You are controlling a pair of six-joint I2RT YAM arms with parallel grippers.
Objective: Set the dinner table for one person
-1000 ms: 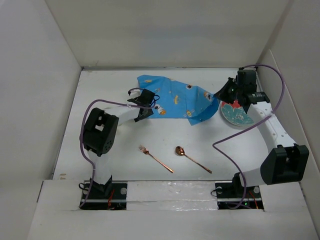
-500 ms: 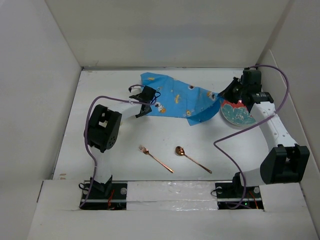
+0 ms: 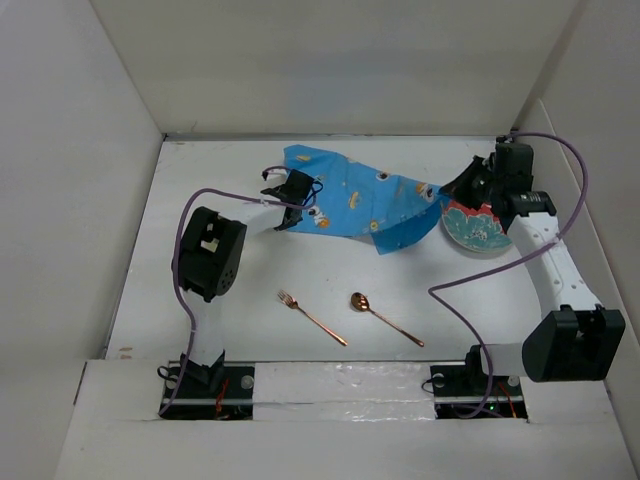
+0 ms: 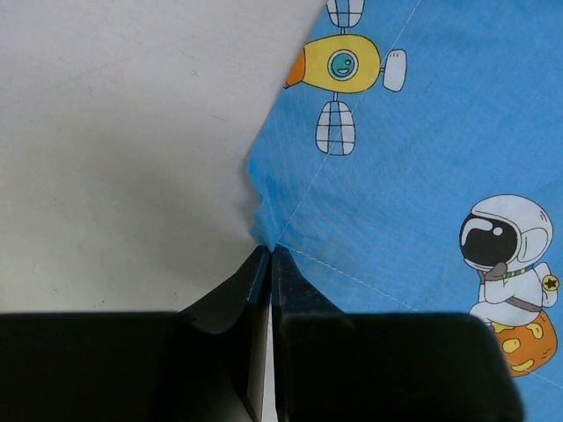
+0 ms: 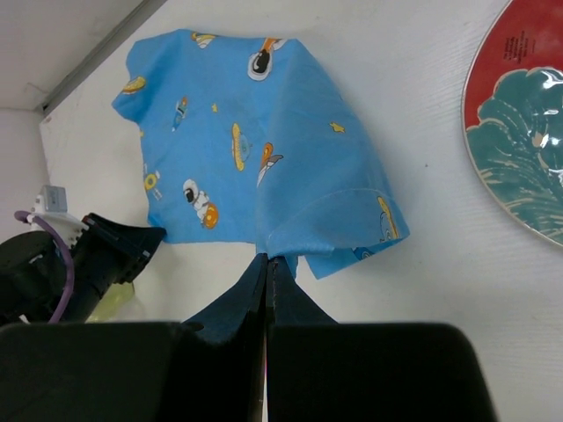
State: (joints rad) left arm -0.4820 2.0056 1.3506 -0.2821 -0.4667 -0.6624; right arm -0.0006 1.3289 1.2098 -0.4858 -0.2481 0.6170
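Observation:
The blue mat [image 3: 355, 195] with cartoon astronauts lies crumpled at the back of the white dinner table [image 3: 250, 270]. My left gripper [image 3: 303, 195] is shut on the mat's left corner; in the left wrist view the jaws [image 4: 268, 252] pinch the bunched hem of the cloth [image 4: 422, 132]. At the mat's right end my right gripper [image 3: 447, 193] is shut on it. In the right wrist view the fingertips [image 5: 266, 260] clamp a folded-over edge of the mat [image 5: 264, 149], which is lifted off the table there.
A red and teal plate [image 3: 478, 228] sits just right of the mat, under the right arm, and shows in the right wrist view [image 5: 528, 132]. A copper fork [image 3: 312, 317] and copper spoon [image 3: 385, 318] lie nearer the front. White walls enclose the table.
The left gripper has closed on the mat's left corner. The right gripper has drawn slightly right and up with its end of the mat.

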